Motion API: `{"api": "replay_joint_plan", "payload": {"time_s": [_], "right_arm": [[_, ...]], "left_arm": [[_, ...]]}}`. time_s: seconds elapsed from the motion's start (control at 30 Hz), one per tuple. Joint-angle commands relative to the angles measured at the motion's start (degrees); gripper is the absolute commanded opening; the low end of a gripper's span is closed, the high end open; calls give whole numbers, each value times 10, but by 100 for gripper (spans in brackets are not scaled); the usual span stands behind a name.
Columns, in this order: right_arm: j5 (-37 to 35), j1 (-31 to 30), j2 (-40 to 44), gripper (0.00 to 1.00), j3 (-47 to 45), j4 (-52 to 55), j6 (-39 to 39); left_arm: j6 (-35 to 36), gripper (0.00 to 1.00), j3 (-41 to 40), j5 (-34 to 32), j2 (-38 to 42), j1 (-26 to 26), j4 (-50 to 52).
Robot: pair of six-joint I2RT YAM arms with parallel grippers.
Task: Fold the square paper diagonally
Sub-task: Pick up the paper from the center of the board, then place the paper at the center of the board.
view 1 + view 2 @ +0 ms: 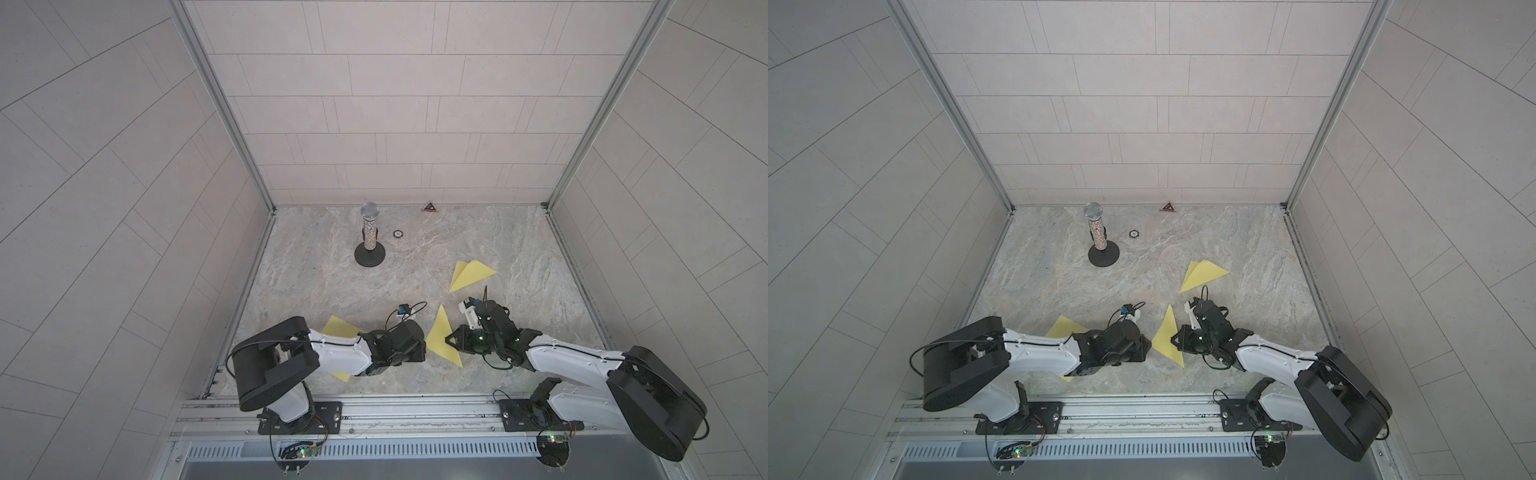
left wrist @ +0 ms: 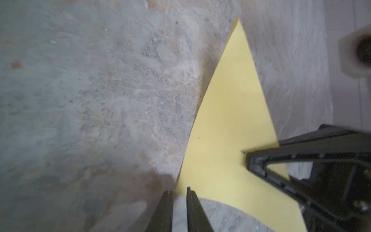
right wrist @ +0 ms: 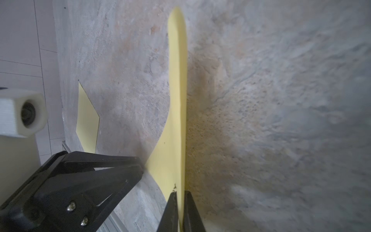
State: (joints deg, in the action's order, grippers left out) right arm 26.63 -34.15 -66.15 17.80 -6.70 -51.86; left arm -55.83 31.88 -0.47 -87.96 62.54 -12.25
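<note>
- The fingers (image 3: 172, 211) of the right gripper (image 3: 180, 191) were pressed together on one edge of the yellow square paper (image 3: 176, 100), and a thin strip of yellow showed between them.
- The fingers (image 2: 164, 213) of the left gripper (image 2: 178, 190) stood slightly apart. Grey tabletop (image 2: 80, 100) showed through the narrow gap, and the paper's corner sat just at their tips, not clamped.
- In both top views the paper (image 1: 440, 340) (image 1: 1167, 340) lay between the two grippers, near the front middle of the tabletop (image 1: 374, 291). It showed a triangular outline with its sharp point aimed at the back wall.
- The right gripper (image 1: 449, 340) (image 1: 1174, 338) met the paper from the right side. The left gripper (image 1: 424, 349) (image 1: 1148, 345) reached its opposite edge.
- In the right wrist view the paper was bowed and seen nearly edge-on, and the left gripper (image 3: 141, 166) touched its edge.
- In the left wrist view the paper (image 2: 230, 120) tapered away to a point, and the right gripper (image 2: 249, 158) rested on its surface.
- Whether the paper's two layers lay flush could not be told.
- A folded yellow triangle (image 1: 471, 274) (image 1: 1204, 274) lay farther back on the right, apart from the grippers.
- Another yellow sheet (image 1: 338, 328) (image 1: 1063, 326) (image 3: 88, 120) lay partly under the left arm (image 1: 336, 353).
- A microphone (image 1: 369, 224) stood upright on a black round stand (image 1: 369, 259) near the back, with a small round disc (image 1: 398, 233) beside it.
- A small triangular marker (image 1: 429, 207) sat against the back wall.
</note>
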Motion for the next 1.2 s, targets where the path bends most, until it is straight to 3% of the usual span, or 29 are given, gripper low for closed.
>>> {"api": "replay_joint_plan", "payload": {"time_s": [0.0,0.13,0.47,0.7,0.83,0.97,1.17], "right_arm": [[-44,1,51,10,-2,45,7],[-109,1,126,10,-5,86,-14],[-372,25,318,10,-5,194,-187],[-380,168,263,4,27,186,-247],[-341,263,211,5,-16,55,-282],[-274,347,110,6,-19,-53,-269],[-205,399,-59,8,13,-208,-242]], "left_arm": [[34,41,28,-7,44,2,126],[41,57,42,-35,106,2,180],[33,61,-10,-115,287,2,248],[16,62,-60,-147,367,1,244],[11,63,-78,-154,397,1,247],[9,63,-90,-158,408,-1,253],[5,63,-99,-165,399,-7,253]]}}
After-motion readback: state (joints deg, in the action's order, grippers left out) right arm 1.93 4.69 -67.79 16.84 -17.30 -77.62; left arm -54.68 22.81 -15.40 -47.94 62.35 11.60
